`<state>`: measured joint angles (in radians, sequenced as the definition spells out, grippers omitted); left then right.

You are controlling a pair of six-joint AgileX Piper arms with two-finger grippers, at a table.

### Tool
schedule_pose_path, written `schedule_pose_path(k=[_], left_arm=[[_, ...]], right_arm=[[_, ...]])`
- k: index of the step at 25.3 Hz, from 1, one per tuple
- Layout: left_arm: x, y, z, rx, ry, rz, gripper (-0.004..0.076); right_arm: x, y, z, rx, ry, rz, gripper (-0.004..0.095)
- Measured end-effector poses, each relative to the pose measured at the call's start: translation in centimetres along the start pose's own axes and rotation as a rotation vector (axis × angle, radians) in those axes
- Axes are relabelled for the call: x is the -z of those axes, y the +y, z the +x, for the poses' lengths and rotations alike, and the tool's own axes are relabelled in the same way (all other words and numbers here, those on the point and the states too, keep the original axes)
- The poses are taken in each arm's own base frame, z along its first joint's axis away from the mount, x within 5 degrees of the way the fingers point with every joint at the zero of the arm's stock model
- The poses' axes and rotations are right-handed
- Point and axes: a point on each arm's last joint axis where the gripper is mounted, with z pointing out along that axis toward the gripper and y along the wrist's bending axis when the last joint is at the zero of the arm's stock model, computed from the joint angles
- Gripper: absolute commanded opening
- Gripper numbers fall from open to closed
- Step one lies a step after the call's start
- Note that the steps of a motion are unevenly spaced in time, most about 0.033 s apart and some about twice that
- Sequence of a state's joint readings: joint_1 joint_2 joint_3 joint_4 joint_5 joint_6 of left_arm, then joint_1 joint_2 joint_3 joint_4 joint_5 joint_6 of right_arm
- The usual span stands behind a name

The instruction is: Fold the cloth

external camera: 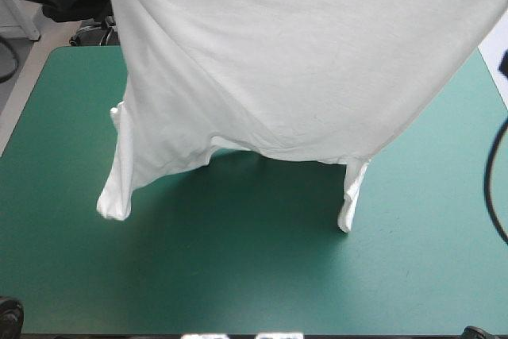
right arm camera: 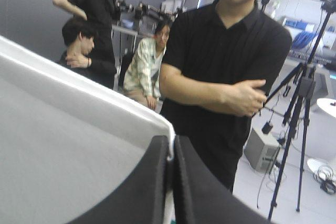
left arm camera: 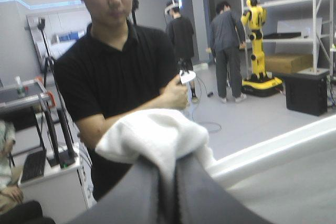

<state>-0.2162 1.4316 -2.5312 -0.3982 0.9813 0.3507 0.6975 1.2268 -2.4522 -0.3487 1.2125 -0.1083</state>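
T-shirt (external camera: 294,61) hangs in the air above the table (external camera: 238,283) as one broad white sheet. Its upper edge runs out of the high view at the top, so neither hand shows there.

Left hand (left arm camera: 168,167): black fingers pressed almost together and pinching a bunched wad of the white fabric, which puffs out just past the tips. A taut white edge runs away from it to one side.

Right hand (right arm camera: 171,148): fingers likewise nearly closed, with a thin line of the sheet nipped between them. The stretched edge runs off to the far side, and the cloth falls away below it.

Lower end: two sleeves dangle, one on the left (external camera: 113,196) and one on the right (external camera: 350,206). Their tips are at or just above the teal-green cover; I cannot tell whether they touch. A shaded patch of cover lies under the sheet between them.

Judgement:
- The two pinches sit well apart on what is probably the hem, since the sleeves are lowest. This lets the weight of the cloth pull the creases out and square the garment.
- Diagonal drag lines fan down from both top corners, so the tension is not yet even.
- Stage: early. The T-shirt is spread in the air, with no fold made and nothing laid down.
- Next move: probably lower it and lay it flat, sleeves first.
- Risk: the left pinch holds a thick bunch, so that corner may land rumpled.
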Motion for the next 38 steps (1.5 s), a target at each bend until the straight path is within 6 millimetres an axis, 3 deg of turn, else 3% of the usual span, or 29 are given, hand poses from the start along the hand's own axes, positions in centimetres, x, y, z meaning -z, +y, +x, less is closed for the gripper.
schedule_pose_path(k=[3,9,14,17,18,26,30,34,38], left_arm=[[5.1,-1.4,-3.5,-0.058,-0.140,-0.006,-0.0017],[12.1,-3.5,-6.5,-0.129,-0.276,-0.019,-0.0017],[12.2,-3.3,-6.4,-0.147,-0.264,-0.053,-0.0017],[9.9,-2.3,-5.5,-0.112,-0.216,-0.079,-0.0017],[7.5,-1.4,-4.5,-0.081,-0.170,-0.087,-0.0017],[-4.1,2.4,2.0,0.037,-0.010,-0.133,-0.0017],[-8.9,4.2,5.1,0.075,-0.032,-0.183,-0.0017],[-12.3,5.3,7.3,0.077,-0.094,-0.217,-0.0017],[-13.5,5.9,7.8,0.072,-0.171,-0.243,-0.0017]], right_arm=[[2.4,-0.9,-1.7,-0.040,-0.149,0.003,-0.0017],[4.2,-1.1,-2.9,-0.083,-0.273,-0.046,-0.0017],[3.5,-0.9,-3.2,-0.078,-0.309,-0.039,-0.0017],[1.7,-0.7,-3.4,-0.070,-0.329,0.004,-0.0017],[-0.2,-0.4,-3.2,-0.065,-0.311,0.053,-0.0017],[-12.3,2.2,0.1,-0.034,-0.162,0.240,-0.0018],[-18.0,1.6,2.6,-0.069,-0.145,0.275,-0.0018],[-21.0,-0.9,4.3,-0.113,-0.194,0.269,-0.0017],[-21.1,-3.5,4.4,-0.124,-0.269,0.284,-0.0017]])
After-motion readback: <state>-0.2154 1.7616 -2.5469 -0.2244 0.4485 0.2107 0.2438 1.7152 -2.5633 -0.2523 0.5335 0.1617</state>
